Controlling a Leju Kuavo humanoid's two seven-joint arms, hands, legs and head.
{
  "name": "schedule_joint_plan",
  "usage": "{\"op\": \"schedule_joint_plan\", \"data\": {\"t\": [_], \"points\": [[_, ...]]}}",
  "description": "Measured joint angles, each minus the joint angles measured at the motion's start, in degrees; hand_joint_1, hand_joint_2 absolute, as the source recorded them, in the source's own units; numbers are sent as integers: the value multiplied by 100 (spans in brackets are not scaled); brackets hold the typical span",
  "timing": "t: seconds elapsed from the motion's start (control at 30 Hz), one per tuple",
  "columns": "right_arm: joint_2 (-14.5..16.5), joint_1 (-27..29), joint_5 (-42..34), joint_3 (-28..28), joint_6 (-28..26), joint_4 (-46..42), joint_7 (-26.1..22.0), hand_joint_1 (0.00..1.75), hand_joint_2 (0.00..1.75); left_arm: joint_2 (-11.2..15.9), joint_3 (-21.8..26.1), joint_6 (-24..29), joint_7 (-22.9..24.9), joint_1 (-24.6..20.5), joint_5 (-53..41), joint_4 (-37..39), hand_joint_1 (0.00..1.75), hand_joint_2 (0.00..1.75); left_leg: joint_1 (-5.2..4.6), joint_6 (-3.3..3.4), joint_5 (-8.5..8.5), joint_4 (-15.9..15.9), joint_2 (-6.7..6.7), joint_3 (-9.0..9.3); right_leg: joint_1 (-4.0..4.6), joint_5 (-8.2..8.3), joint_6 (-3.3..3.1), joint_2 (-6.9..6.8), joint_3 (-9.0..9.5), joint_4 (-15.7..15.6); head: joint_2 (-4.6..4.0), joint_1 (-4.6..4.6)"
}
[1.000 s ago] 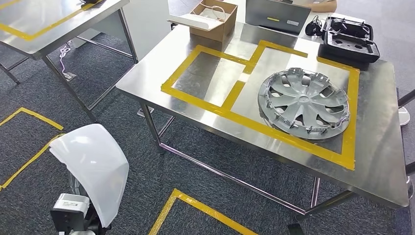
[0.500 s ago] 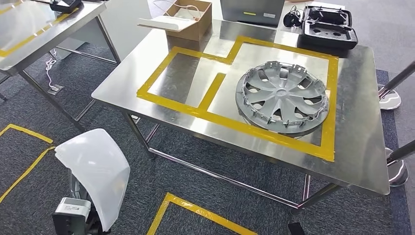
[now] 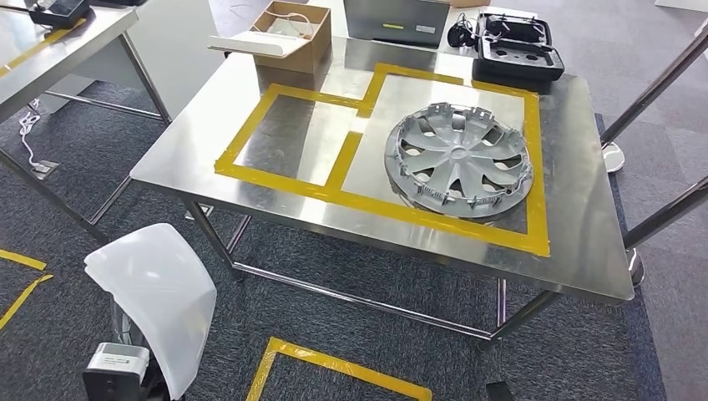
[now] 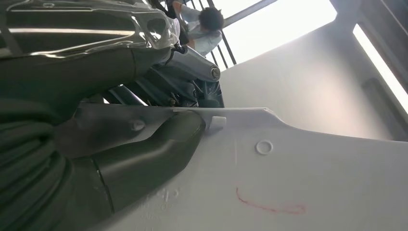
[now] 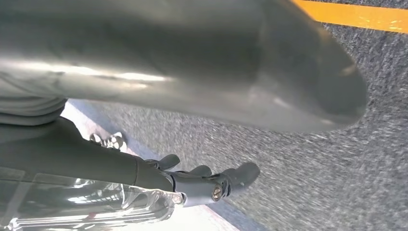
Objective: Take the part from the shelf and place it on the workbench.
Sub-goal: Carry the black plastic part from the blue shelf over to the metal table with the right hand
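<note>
The part is a curved white plastic panel (image 3: pixel 154 292), held low at my left side, in front of the workbench and below its top. In the left wrist view my left hand (image 4: pixel 144 144) grips the white panel (image 4: pixel 312 178) by its edge, thumb pressed on its face near a red pen mark. The steel workbench (image 3: pixel 576 234) carries yellow tape frames; the smaller left frame (image 3: pixel 288 138) is bare, the larger one holds a grey hubcap (image 3: pixel 457 159). My right hand (image 5: pixel 207 180) hangs over the carpet, fingers loosely apart, holding nothing.
A cardboard box (image 3: pixel 288 33), a grey case and a black foam tray (image 3: pixel 518 50) sit along the bench's far edge. A second steel table (image 3: pixel 50 50) stands to the left. Slanted metal posts (image 3: pixel 659 83) rise at the right. Yellow tape (image 3: pixel 334 368) marks the floor.
The whole picture has shifted as the camera turned: the workbench now sits more squarely ahead and further left in view. The white panel stays in my left hand at the lower left.
</note>
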Motion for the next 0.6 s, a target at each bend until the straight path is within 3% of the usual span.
{"op": "schedule_joint_plan", "data": {"t": [0.07, 0.1, 0.17, 0.23, 0.27, 0.33, 0.37, 0.43, 0.47, 0.53, 0.57, 0.6], "points": [[-1, 19, -22, -1, -4, 0, 6, 0, 0, -14, -1, -51, 40, 4, -51, -4, 175, 175, -25, 16, -11, 2, 115, 5, 8, -146, -2, -23, -236, 516, 0, -1], [-1, 33, -30, -3, -5, 0, 8, 0, 0, -25, -2, -74, 60, -3, -69, -4, 175, 175, -35, 20, -19, 4, 170, 14, 13, -62, -14, -35, -194, 453, 0, 0], [-4, 45, -39, -5, -5, -1, 8, 0, 0, -44, -1, -99, 88, -29, -97, -4, 175, 175, -50, 12, -44, 10, 270, 46, 36, 291, -61, -159, 191, -267, 0, 2], [-5, 30, -37, -5, -5, -1, 9, 0, 0, -56, 1, -105, 103, -54, -121, -5, 175, 175, -88, -31, -85, 31, 361, 67, 74, 506, -128, -356, 538, -930, 0, -6], [-5, 24, -32, -5, -6, -1, 8, 0, 0, -61, 2, -106, 107, -60, -134, -7, 175, 175, -104, -54, -99, 39, 401, 71, 92, 532, -156, -407, 603, -1066, 0, -12], [-2, 24, -6, -5, -35, -1, -25, 0, 0, -75, 3, -108, 113, -64, -167, -14, 175, 175, -109, -93, -111, 38, 468, 76, 102, 542, -200, -327, 594, -1092, 0, -21], [2, 24, 11, -5, -63, -1, -45, 0, 0, -82, 4, -109, 116, -64, -183, -24, 175, 175, -100, -124, -135, 55, 431, 69, 90, 554, -219, -291, 591, -1101, 0, -21], [4, 6, 42, -6, -117, -3, -68, 0, 0, -89, 11, -108, 121, -49, -212, -55, 175, 175, -69, -197, -337, 338, 215, -55, 47, 578, -265, -227, 592, -1119, 0, -30], [4, -9, 51, -6, -131, -4, -68, 0, 0, -87, 16, -108, 123, -33, -221, -65, 175, 175, -49, -230, -513, 659, 84, -206, 32, 584, -278, -200, 588, -1121, 0, -37], [3, -28, 67, -5, -136, -4, -60, 0, 0, -82, 23, -109, 124, 8, -230, -71, 175, 175, -17, -263, -831, 1421, -12, -580, 17, 589, -290, -150, 576, -1120, 0, -40], [4, -29, 73, -5, -136, -4, -54, 0, 0, -81, 24, -109, 124, 23, -231, -70, 175, 175, -3, -271, -871, 1641, -18, -702, 12, 590, -290, -128, 574, -1120, 0, -40], [4, -29, 78, -4, -136, -4, -47, 0, 0, -79, 24, -110, 123, 30, -233, -70, 175, 175, 11, -275, -796, 1641, -18, -719, 5, 591, -287, -109, 577, -1119, 0, -39]]}}
